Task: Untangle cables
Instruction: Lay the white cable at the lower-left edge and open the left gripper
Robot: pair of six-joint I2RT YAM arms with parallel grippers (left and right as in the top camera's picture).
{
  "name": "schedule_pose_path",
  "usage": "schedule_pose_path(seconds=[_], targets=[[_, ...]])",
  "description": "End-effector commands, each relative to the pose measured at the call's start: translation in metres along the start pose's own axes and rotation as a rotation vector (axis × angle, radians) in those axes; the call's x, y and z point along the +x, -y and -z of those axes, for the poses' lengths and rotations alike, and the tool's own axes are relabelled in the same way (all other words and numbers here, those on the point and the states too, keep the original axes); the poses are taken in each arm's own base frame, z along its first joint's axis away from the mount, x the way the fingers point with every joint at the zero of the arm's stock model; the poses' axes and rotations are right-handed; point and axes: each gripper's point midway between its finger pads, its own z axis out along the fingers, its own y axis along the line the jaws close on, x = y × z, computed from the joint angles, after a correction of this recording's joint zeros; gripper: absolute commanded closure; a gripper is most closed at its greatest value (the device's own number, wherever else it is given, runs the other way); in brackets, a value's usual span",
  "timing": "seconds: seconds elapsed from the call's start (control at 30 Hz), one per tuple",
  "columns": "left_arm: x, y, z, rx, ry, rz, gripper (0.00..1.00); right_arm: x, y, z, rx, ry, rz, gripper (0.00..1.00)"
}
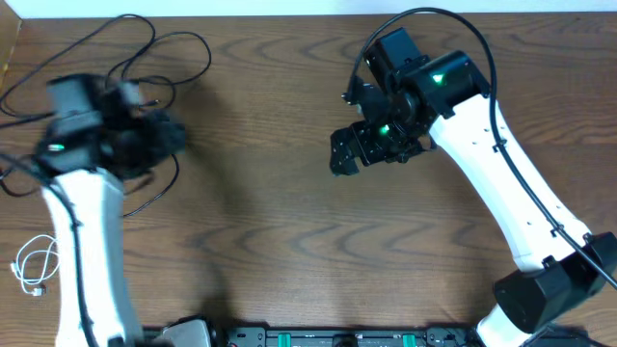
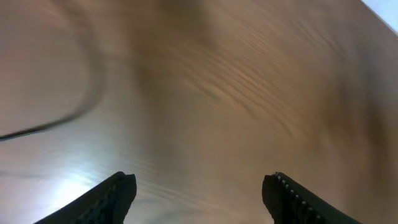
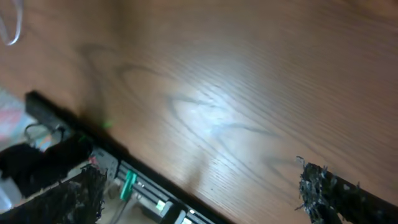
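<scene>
Black cables (image 1: pixel 154 43) lie in loose, overlapping loops at the table's far left corner, with strands running under my left arm. The white cable (image 1: pixel 34 262) is coiled on its own near the front left edge. My left gripper (image 1: pixel 166 135), blurred, hangs over the right side of the black loops. In the left wrist view the left gripper (image 2: pixel 199 193) is open over bare wood, with one black cable (image 2: pixel 50 127) off to the left. My right gripper (image 1: pixel 343 152) hovers open over mid-table, far from the cables. The right gripper (image 3: pixel 199 186) holds nothing; a white loop (image 3: pixel 12 28) shows at the corner.
The wooden table (image 1: pixel 289 251) carries a black equipment rail (image 1: pixel 328 337) along its front edge, also seen in the right wrist view as a rail (image 3: pixel 124 174) with green parts. A thick black wire (image 1: pixel 501 116) runs along the right arm.
</scene>
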Motion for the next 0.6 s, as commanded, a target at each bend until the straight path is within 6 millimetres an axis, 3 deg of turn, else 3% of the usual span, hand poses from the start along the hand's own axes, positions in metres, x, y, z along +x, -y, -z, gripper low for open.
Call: schedule_pose_path(seconds=[0.0,0.1,0.2,0.3,0.43,0.57], targets=[[0.022,0.058,0.026,0.112,0.029,-0.186,0.30,0.006,-0.002,0.043,0.035,0.132,-0.041,0.03],[0.041,0.087,0.046,0.168,0.058,-0.287,0.29,0.017,0.003,0.076,0.095,0.237,-0.076,0.01],[0.062,0.097,0.070,0.172,0.093,-0.353,0.27,0.039,0.015,0.114,0.174,0.344,-0.136,0.01],[0.086,0.100,0.086,0.197,0.082,-0.397,0.26,0.066,0.013,0.139,0.184,0.403,-0.130,0.01],[0.105,0.099,0.101,0.222,0.085,-0.430,0.26,0.088,0.013,0.151,0.188,0.447,-0.137,0.01],[0.113,0.097,0.126,0.258,0.157,-0.447,0.26,0.105,0.025,0.155,0.240,0.495,-0.200,0.01]])
